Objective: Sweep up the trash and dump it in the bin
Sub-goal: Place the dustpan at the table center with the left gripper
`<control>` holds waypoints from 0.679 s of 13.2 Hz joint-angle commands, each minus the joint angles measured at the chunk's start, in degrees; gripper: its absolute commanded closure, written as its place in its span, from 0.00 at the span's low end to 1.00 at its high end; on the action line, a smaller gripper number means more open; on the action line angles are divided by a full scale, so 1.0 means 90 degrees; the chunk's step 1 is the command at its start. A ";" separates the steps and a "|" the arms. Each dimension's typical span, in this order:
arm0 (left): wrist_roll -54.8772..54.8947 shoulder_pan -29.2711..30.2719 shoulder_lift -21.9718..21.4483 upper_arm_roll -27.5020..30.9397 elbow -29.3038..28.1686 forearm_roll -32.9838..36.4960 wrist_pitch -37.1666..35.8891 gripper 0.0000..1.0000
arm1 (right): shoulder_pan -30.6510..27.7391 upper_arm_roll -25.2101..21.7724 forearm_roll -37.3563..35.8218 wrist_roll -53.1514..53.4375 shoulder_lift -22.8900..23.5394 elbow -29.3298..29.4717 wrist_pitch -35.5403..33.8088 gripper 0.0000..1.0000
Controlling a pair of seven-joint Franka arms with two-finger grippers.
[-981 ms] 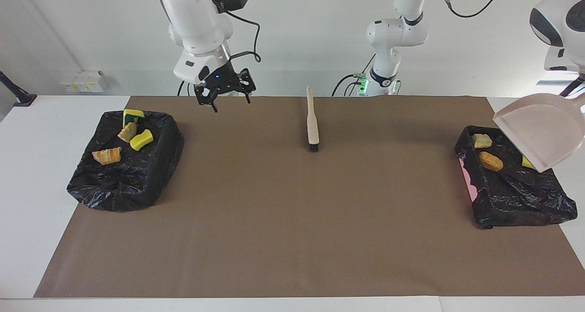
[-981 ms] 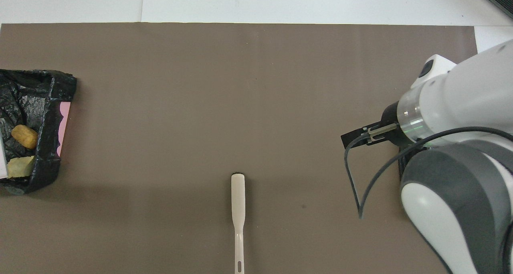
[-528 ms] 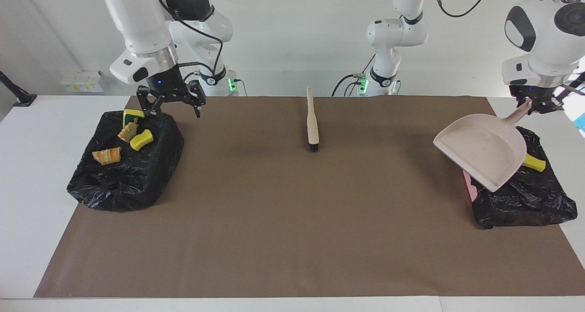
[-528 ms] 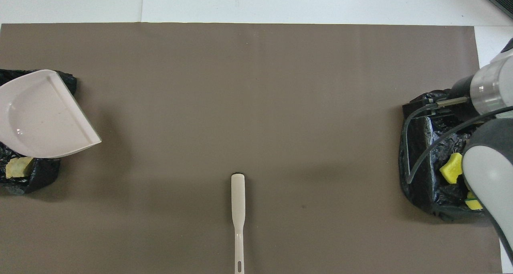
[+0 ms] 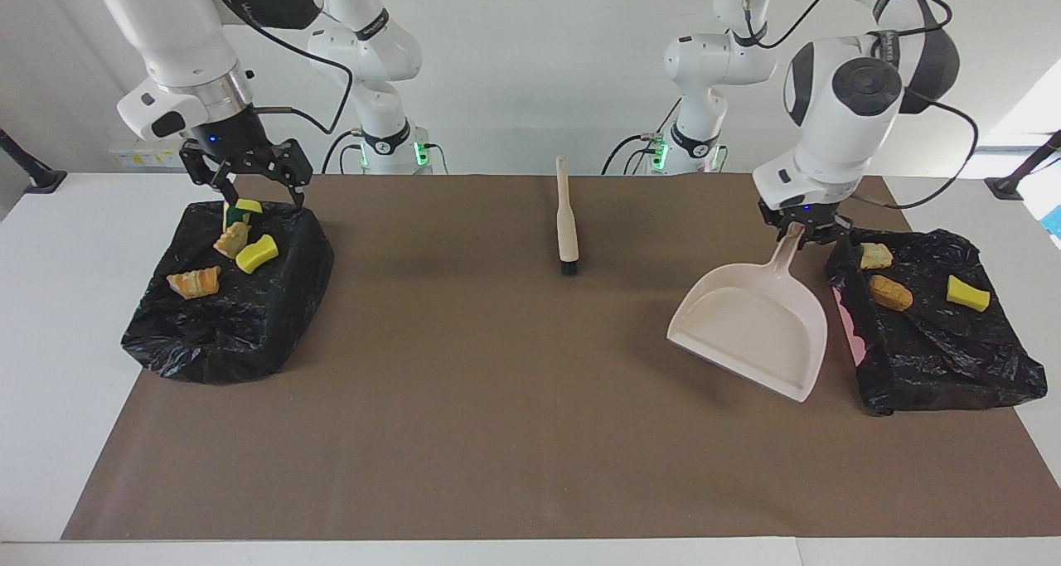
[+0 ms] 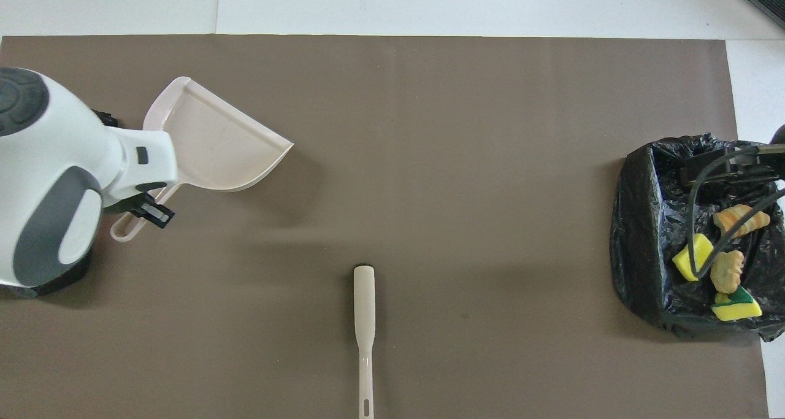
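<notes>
We see a worktop (image 5: 50, 317) covered by a brown mat (image 5: 497, 400), with a black-lined bin at each end. The left claw (image 5: 802, 233) is pinched on the handle of a beige dustpan (image 5: 750, 330), which hangs tilted over the mat just beside the bin (image 5: 945, 350) at the left arm's end; in the overhead view the pan (image 6: 214, 140) shows empty. In that bin lie three scraps of trash: a pale chunk (image 5: 875, 256), an orange-brown chunk (image 5: 890, 292) and a yellow sponge piece (image 5: 968, 294). The right claw (image 5: 249, 186) hangs with fingers spread over the half of the other bin (image 5: 224, 317) farther from the robots. That bin holds four scraps: a yellow-and-green sponge (image 5: 242, 211), a tan chunk (image 5: 232, 239), a yellow sponge piece (image 5: 257, 253) and an orange ridged chunk (image 5: 195, 283). A brush (image 5: 567, 218) lies on the mat between the bins, its bristles pointing away from the robots.
</notes>
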 commanded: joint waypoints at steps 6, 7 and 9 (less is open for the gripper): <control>-0.4846 -0.0463 0.2143 -0.1592 0.1403 -0.0098 0.1197 1.00 | -0.0030 0.0024 0.0006 -0.0091 -0.0006 0.0043 -0.0053 0.00; -0.5051 -0.0676 0.2270 -0.1583 0.1453 -0.0059 0.1380 1.00 | -0.0030 0.0034 -0.0013 -0.0140 -0.0016 0.0043 -0.0111 0.00; -0.5297 -0.0747 0.2378 -0.1592 0.1502 -0.0078 0.1675 1.00 | -0.0040 0.0034 0.0016 -0.0092 -0.0016 0.0033 -0.0131 0.00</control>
